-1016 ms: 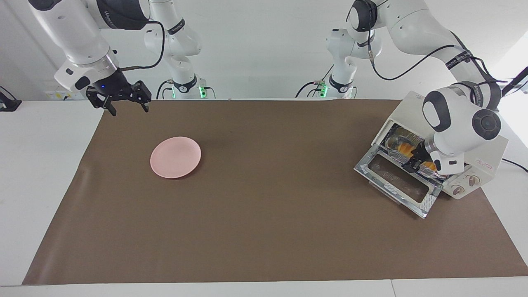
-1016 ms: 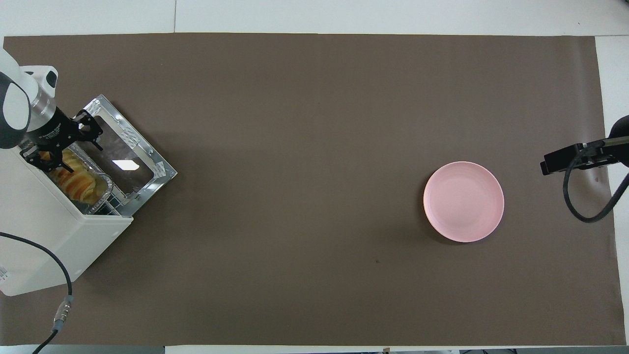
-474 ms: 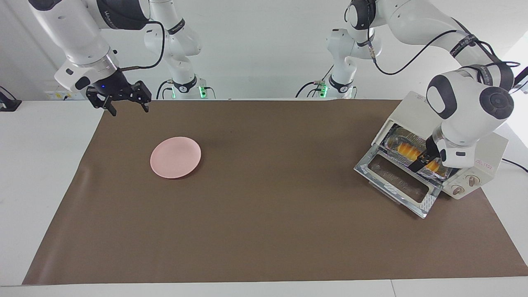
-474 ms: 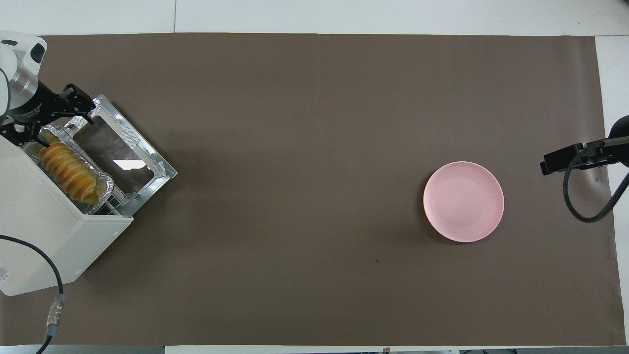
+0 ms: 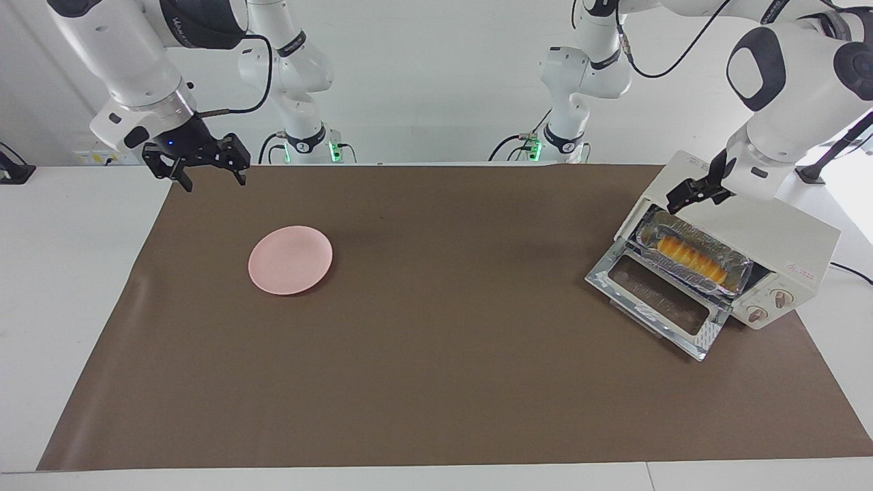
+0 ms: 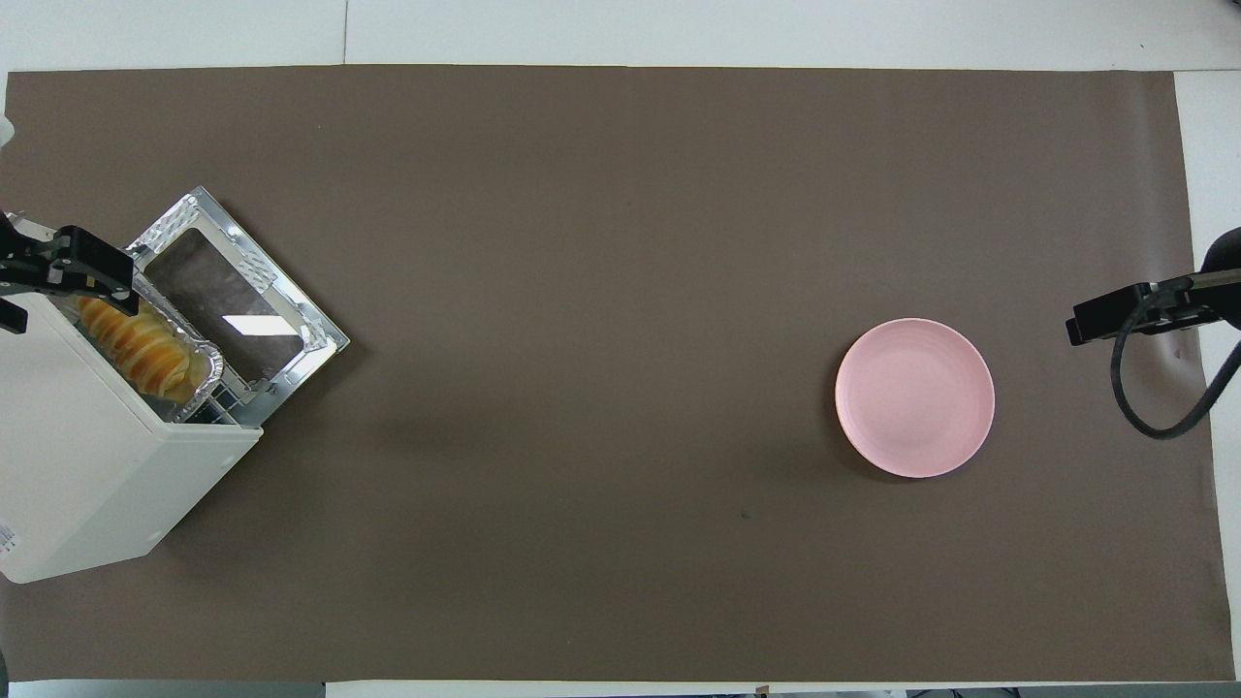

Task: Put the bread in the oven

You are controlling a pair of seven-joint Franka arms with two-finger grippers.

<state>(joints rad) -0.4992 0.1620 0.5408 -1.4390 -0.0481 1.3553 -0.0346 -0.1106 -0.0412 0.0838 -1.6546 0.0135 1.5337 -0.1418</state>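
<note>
The yellow-orange ridged bread (image 5: pixel 685 256) (image 6: pixel 131 339) lies in a crinkled foil tray (image 5: pixel 740 273) (image 6: pixel 208 373) on the rack inside the cream-white oven (image 5: pixel 791 232) (image 6: pixel 87 465). The oven's glass door (image 5: pixel 655 293) (image 6: pixel 233 310) hangs open onto the table. My left gripper (image 5: pixel 692 198) (image 6: pixel 53 291) is open and empty, raised over the oven's top edge above one end of the tray, clear of the bread. My right gripper (image 5: pixel 211 179) (image 6: pixel 1096 315) waits open over the mat's edge at the right arm's end.
A round pink plate (image 5: pixel 290 259) (image 6: pixel 914 397) sits bare on the brown mat (image 5: pixel 436 382), toward the right arm's end. The oven stands at the left arm's end, its power cable (image 5: pixel 852 273) trailing off the table.
My left gripper has let go of the bread and risen out of the oven's mouth to above its top edge. The bread stays in the tray. The right arm has not moved.
</note>
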